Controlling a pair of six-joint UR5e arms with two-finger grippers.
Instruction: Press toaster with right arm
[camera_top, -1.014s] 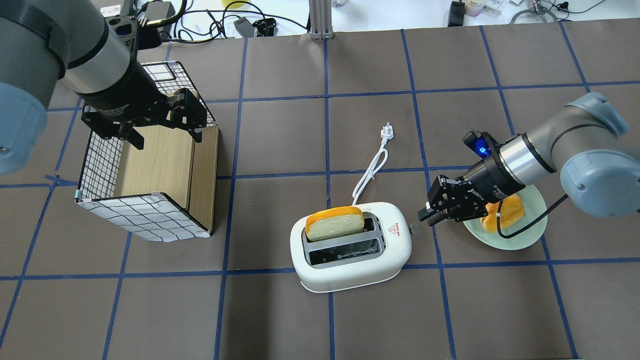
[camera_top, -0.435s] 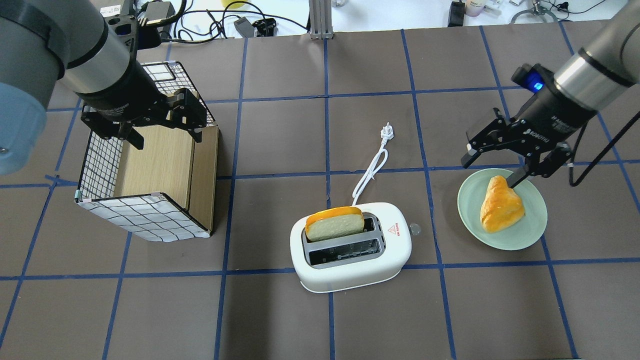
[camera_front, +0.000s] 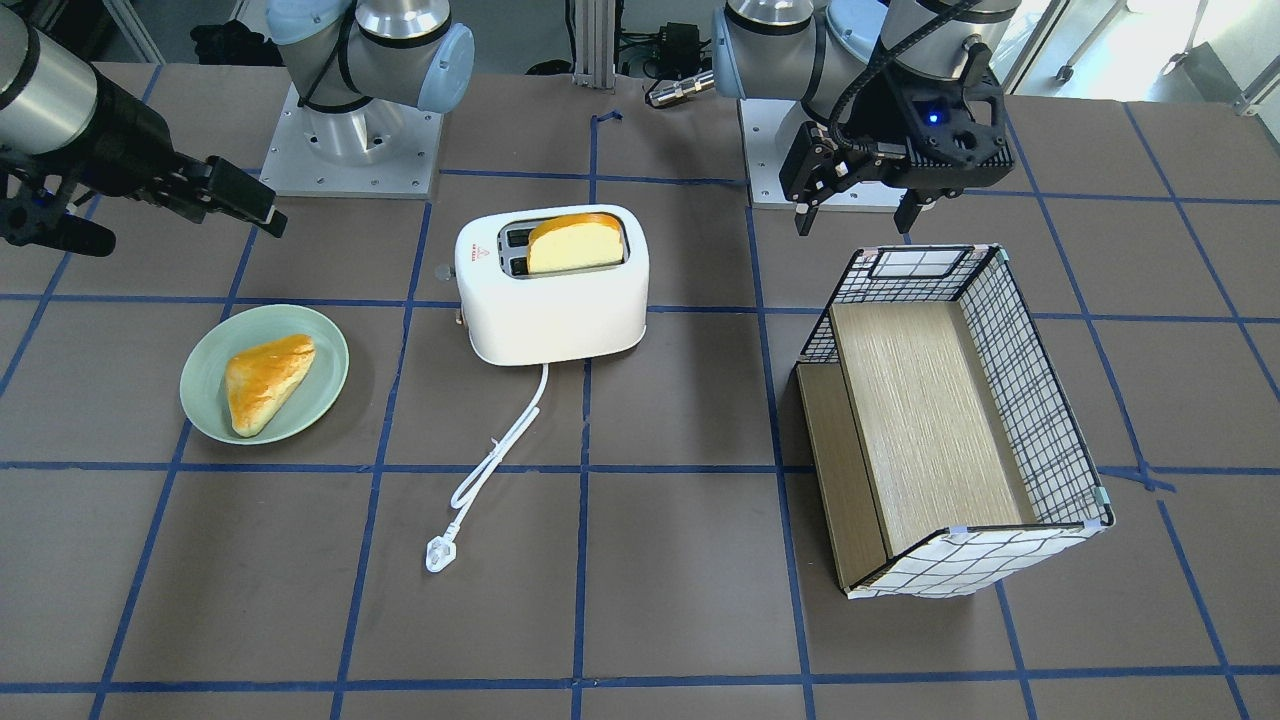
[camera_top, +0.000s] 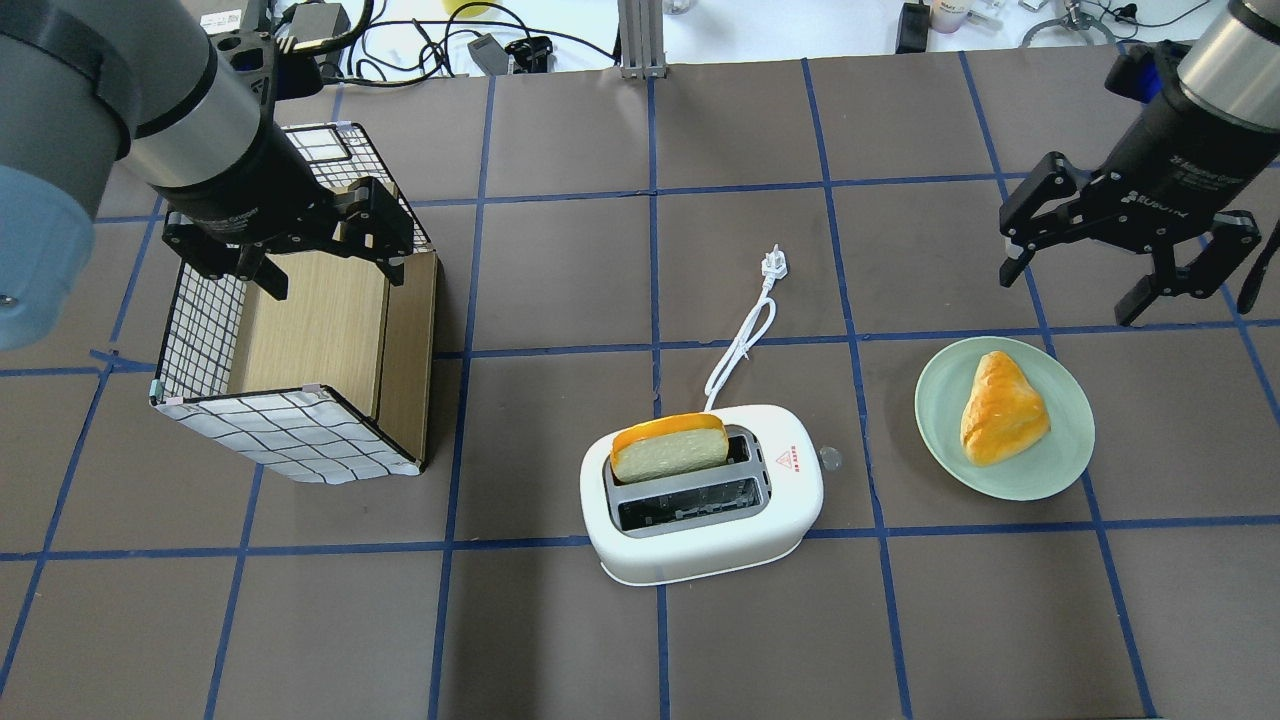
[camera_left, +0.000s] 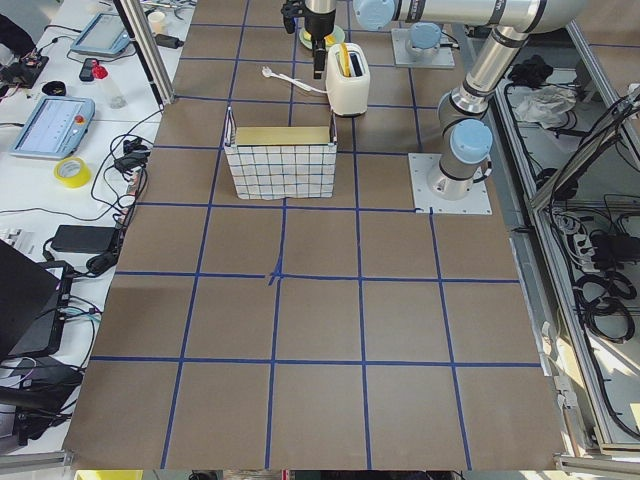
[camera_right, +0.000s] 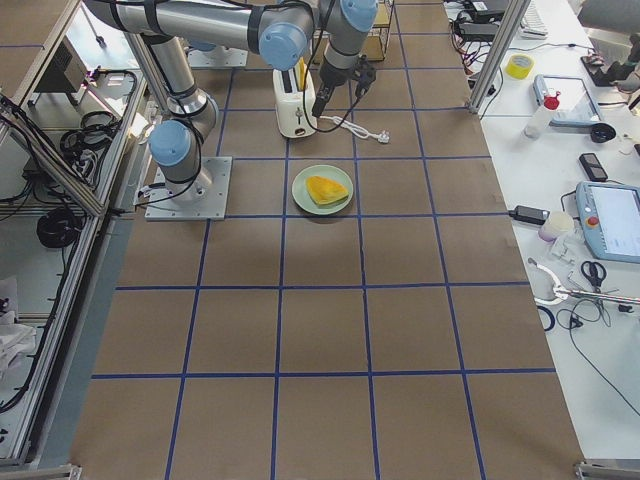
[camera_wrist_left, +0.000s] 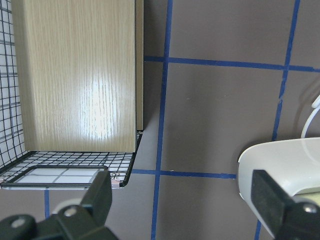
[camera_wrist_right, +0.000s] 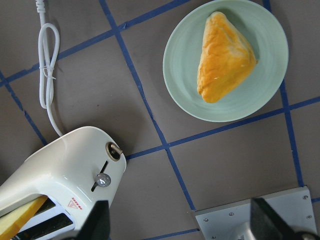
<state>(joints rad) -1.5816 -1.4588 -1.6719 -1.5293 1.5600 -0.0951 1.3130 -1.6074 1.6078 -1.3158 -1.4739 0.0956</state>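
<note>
The toaster (camera_top: 702, 495) is sitting mid-table with a bread slice (camera_top: 670, 450) standing in one slot, while your right gripper (camera_top: 1063, 298) is hanging with jaws spread apart, well beyond the green plate (camera_top: 940, 400).

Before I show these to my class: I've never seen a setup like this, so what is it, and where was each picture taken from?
This is a robot with two metal arms bolted to a table. Its left arm hangs over a checked basket. The right arm hangs in the air near a green plate that holds a pastry.

Each arm ends in two black gripping parts. The left fingers and right fingers are spread open and hold nothing.

Between the arms stands a white toaster with a slice of bread in one slot. Its cord lies unplugged on the table.

One picture looks down from behind the robot and one faces it. Two look along the table from its ends, and two come from cameras on the wrists.
</note>
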